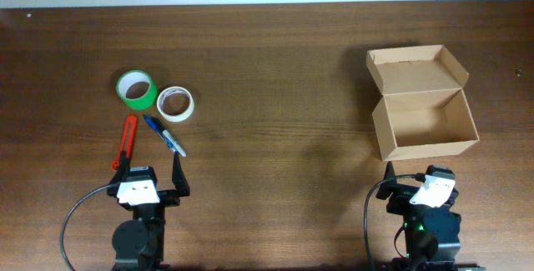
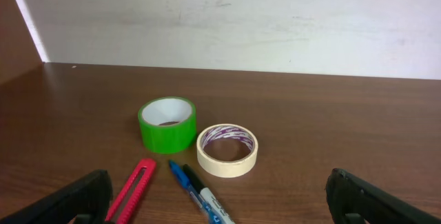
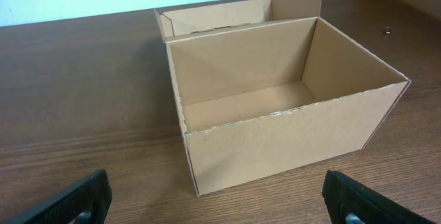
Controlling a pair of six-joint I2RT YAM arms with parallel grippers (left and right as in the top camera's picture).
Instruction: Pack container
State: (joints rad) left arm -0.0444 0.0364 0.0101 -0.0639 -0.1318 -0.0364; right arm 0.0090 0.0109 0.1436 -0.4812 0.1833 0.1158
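Overhead: nothing is packed yet. A green tape roll (image 1: 136, 90), red plastic utility knife (image 1: 125, 142), blue pen (image 1: 164, 135) and cream tape roll (image 1: 176, 102) lie left on the desk (image 1: 275, 96), beyond the spread left gripper (image 1: 150, 171). At right, the tan rectangular cardboard container (image 1: 424, 104) stands open and empty before the spread right gripper (image 1: 419, 175).

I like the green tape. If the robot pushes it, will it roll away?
Probably not: the green tape roll lies flat on the table, so it should slide. Tipped onto its edge, it likely would roll.

Left gripper (image 1: 150, 158) black, white wrist cap (image 1: 138, 191); right gripper (image 3: 217, 203) alike, green light (image 1: 420, 228); grey cable (image 1: 75, 210)
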